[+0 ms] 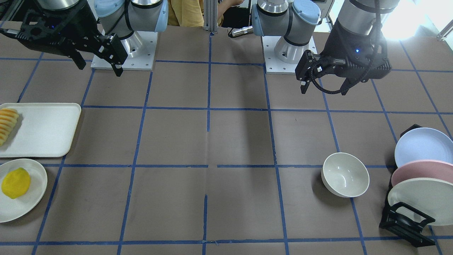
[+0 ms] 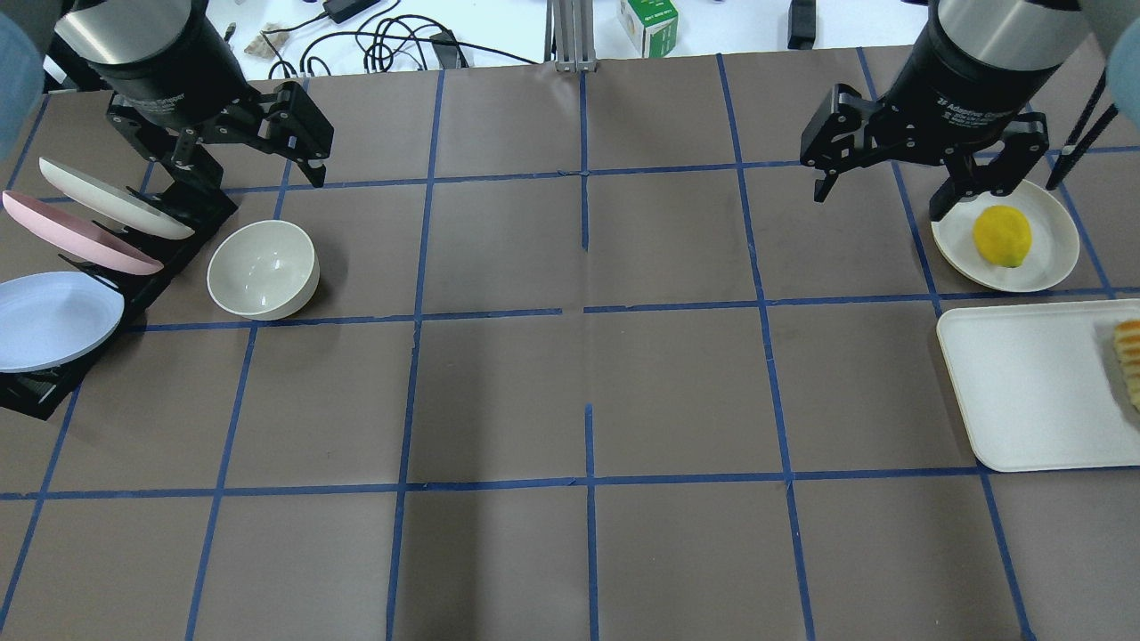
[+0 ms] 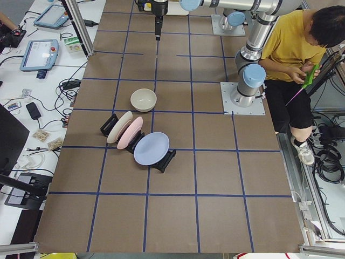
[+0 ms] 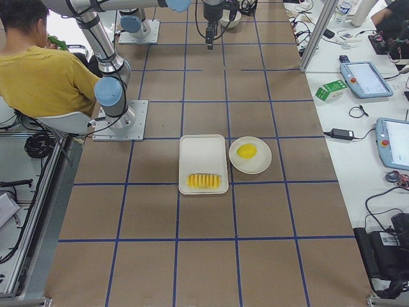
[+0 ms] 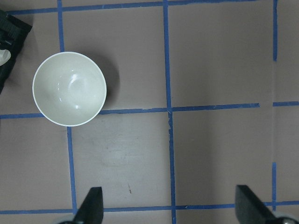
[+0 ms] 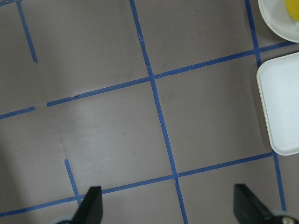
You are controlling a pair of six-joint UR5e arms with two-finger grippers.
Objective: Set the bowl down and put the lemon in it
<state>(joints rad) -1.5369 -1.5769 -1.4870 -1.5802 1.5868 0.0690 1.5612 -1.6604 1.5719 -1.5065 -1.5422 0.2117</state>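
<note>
Starting with the bowl [image 2: 263, 270]: upright, mouth up, empty, on the worktop [image 2: 499, 392] at the robot's left, just beside the plate rack [image 2: 183, 212] yet apart from it. Probably parked there as a supply spot next to the racked plates, within easy reach of the left arm, not yet at any placing spot.

Then to the lemon [image 2: 1002, 236]: far across on the robot's right, lying on a flat cream plate [image 2: 1055, 258], well apart from the bowl. Likely set on the plate to stop rolling and to allow a clear pick from above by the right arm. Just beside that plate, a rectangular tray [image 2: 1024, 383] with a ridged bread roll at its outer edge; no part in this job, by the look of it. No step of the task done yet, to judge by the layout.

As for pose: left claw [image 2: 254, 167] high above the worktop near the bowl and rack, pointing down, fingers spread wide, grasping nothing. Right claw [image 2: 882, 198] likewise high, just inboard of the lemon's plate, fingers wide apart and empty. Both wrists looking straight down, with the bowl off to one side in the left wrist view and only a sliver of lemon at a corner of the right one.
</note>
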